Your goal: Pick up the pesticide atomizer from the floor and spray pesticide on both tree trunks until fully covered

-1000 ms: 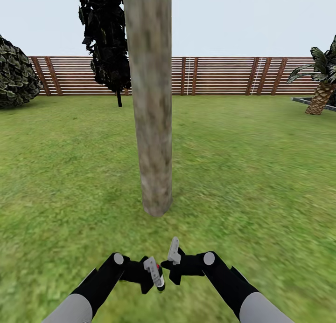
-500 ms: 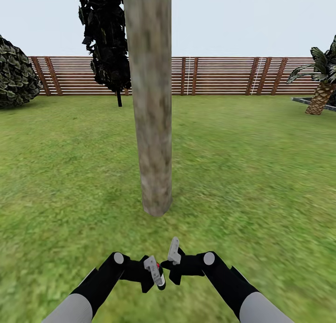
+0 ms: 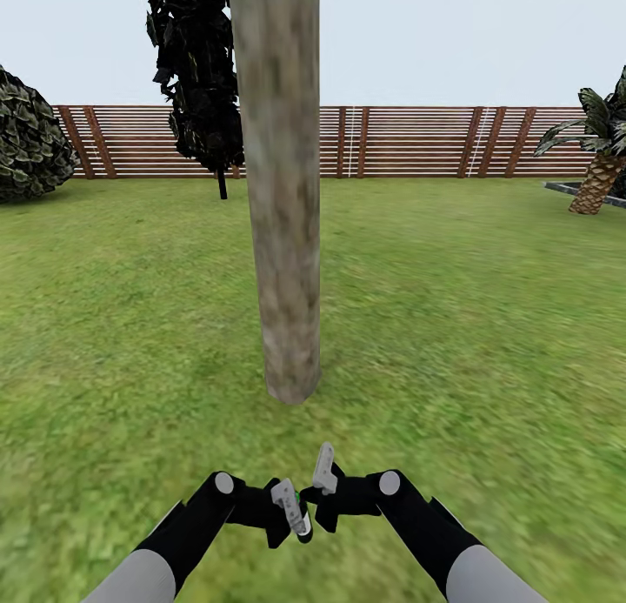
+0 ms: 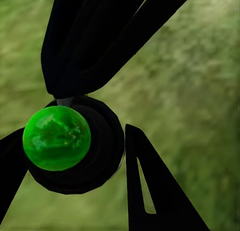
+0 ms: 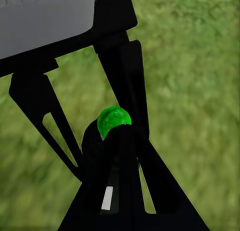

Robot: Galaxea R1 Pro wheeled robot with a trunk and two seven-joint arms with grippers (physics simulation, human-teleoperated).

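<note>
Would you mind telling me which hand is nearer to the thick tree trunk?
Right, narrowly. The right hand sits just below the tree trunk base, almost in line with it; the left hand is lower, slightly farther back.

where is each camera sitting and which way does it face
Head view: on the robot's head, facing forward and down at the tree trunk, lawn and fence; both black arms show, with left claw and right claw.
Left wrist view: near the left claw, facing grass; black fingers beside a green ball.
Right wrist view: near the right claw, facing grass; black fingers show.
Shared: both wrist views show the green ball.
</note>
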